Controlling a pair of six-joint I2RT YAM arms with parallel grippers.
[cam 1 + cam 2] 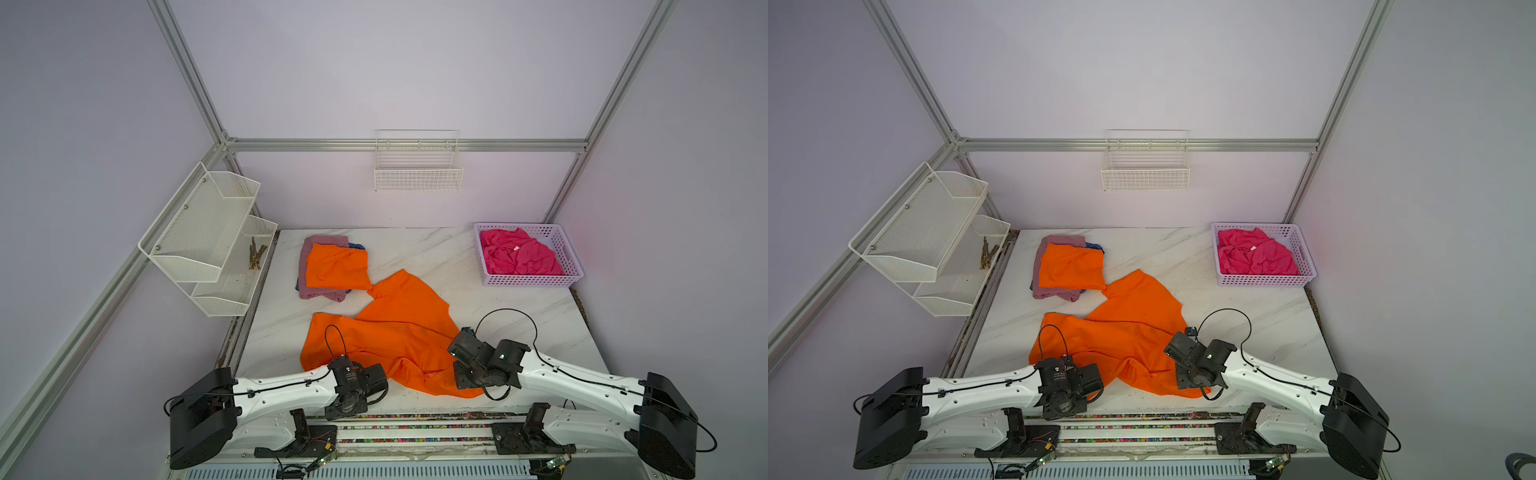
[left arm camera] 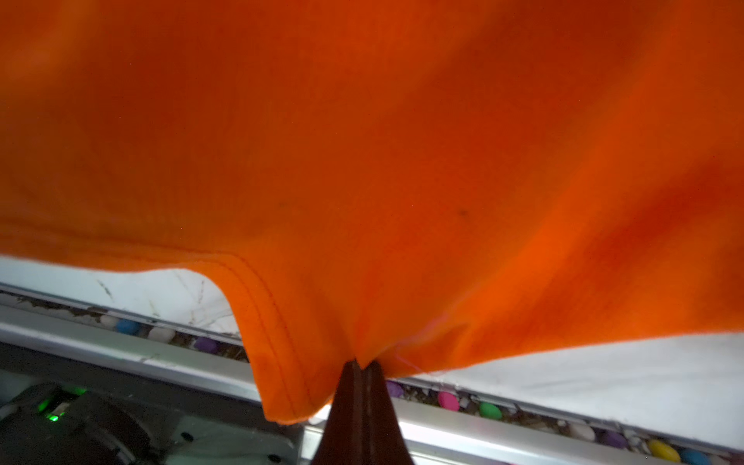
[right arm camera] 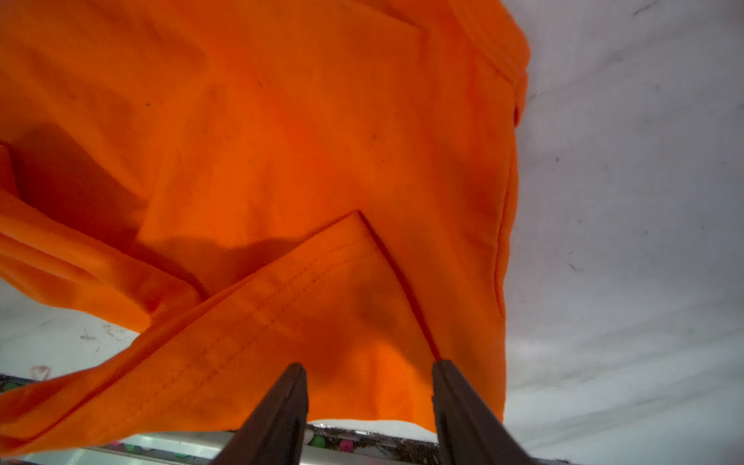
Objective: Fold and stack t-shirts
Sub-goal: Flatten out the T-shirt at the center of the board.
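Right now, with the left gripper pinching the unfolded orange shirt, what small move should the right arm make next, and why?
Probably close the right gripper: its jaws stand open astride a hemmed corner of the spread orange shirt, while the left gripper is shut on another edge.

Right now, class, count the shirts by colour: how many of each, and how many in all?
orange shirts: 2
mauve shirt: 1
blue shirt: 1
pink shirt: 1
Total: 5
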